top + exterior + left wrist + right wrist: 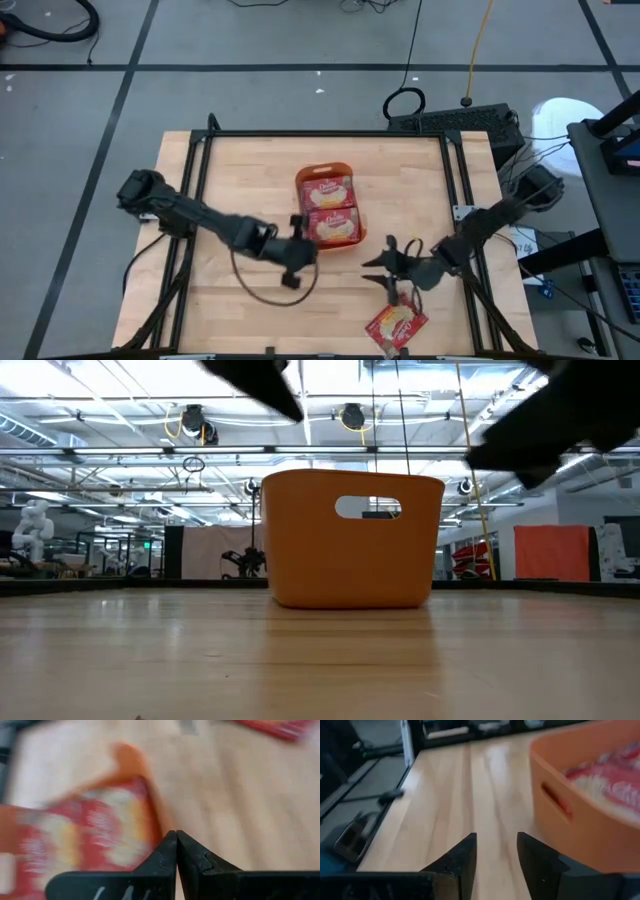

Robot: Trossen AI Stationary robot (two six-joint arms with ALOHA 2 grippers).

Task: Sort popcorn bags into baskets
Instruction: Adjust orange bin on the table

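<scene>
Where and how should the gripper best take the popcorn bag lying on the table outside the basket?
Probably from straight above, across one free edge: the popcorn bag lies flat, askew, near the table's front edge. The open right gripper hovers nearest.

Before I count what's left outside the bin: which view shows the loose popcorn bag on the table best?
The high view: the loose popcorn bag lies whole near the table's front edge. The left wrist view catches only a blurred red edge; the low and right wrist views miss it.

text: 'Orville' | popcorn bags (327, 208) in basket (322, 171): oval labels there, other print too small to read
</scene>
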